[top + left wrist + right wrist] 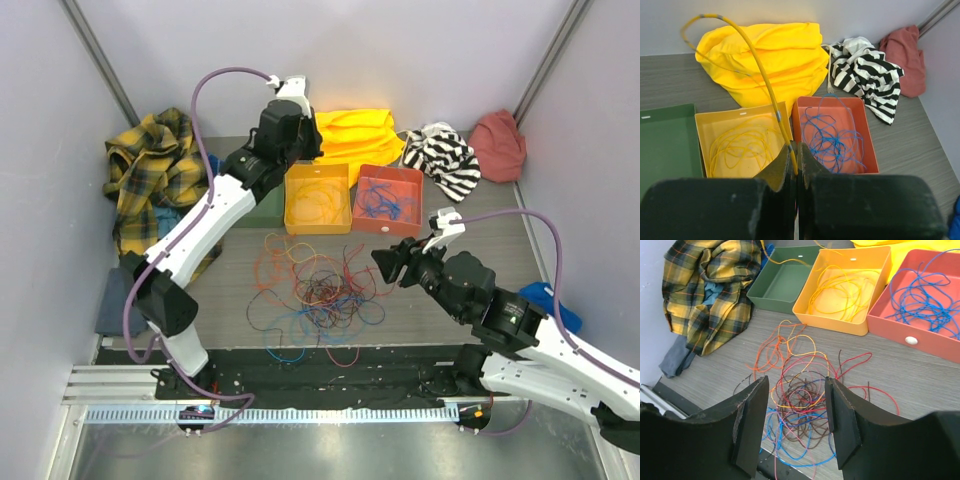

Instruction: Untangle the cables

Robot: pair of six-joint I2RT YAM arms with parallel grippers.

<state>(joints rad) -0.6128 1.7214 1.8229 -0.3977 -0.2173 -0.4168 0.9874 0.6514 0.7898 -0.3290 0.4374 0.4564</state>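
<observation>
A tangle of thin cables (318,290) in orange, red, blue, yellow and brown lies on the table in front of the bins; it also shows in the right wrist view (807,400). My left gripper (795,157) is shut on a yellow cable (760,70) that arcs up from its jaws, above the yellow bin (702,132); in the top view the gripper (298,135) is above that bin (318,227). My right gripper (797,395) is open and empty, above the tangle's right side, as the top view (392,262) shows.
The yellow bin holds yellow cables (740,147). A red bin (388,226) holds blue cables (832,137). A green bin (665,140) stands left of them. A plaid cloth (155,175), yellow cloth (355,135), striped cloth (445,155) and pink cloth (498,145) lie around the back.
</observation>
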